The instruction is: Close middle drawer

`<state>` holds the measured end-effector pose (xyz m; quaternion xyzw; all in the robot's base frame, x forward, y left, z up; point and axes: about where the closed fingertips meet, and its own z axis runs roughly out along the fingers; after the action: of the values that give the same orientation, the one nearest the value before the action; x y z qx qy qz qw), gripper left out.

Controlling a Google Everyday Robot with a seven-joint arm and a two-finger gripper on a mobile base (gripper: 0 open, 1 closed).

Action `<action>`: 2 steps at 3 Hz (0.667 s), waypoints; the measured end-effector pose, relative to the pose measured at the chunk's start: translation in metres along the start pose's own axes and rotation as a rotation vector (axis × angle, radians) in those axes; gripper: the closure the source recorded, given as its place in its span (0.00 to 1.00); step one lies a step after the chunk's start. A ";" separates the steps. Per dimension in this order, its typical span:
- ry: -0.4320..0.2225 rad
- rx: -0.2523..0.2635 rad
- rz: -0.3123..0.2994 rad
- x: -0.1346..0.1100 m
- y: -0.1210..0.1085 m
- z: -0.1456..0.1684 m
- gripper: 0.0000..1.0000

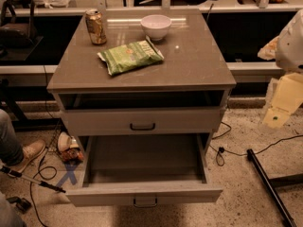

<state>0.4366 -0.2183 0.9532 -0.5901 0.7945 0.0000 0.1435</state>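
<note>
The middle drawer [144, 193] is pulled far out of the grey-brown cabinet, and its shallow inside is bare. Its flat front panel faces me with a small dark bar handle [145, 202] at the centre. Above it the uppermost drawer [142, 121] stands out a little, with a dark gap under the cabinet top. The lowest drawer is hidden beneath the open one. My gripper [279, 110], a cream-coloured piece below the white arm, hangs at the right edge of the view. It is level with the upper drawer, well right of the cabinet, and touches nothing.
On the cabinet top [199, 65] are a soda can [96, 26], a white bowl [155, 26] and a green chip bag [131, 56]. A person's shoe [29, 152], cables and a blue floor cross [68, 172] lie left. A dark bar [267, 186] lies right.
</note>
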 end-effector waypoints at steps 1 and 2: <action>-0.059 -0.131 0.152 0.016 0.017 0.063 0.00; -0.173 -0.258 0.441 0.034 0.064 0.151 0.00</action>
<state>0.4019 -0.2054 0.7893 -0.4138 0.8821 0.1829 0.1309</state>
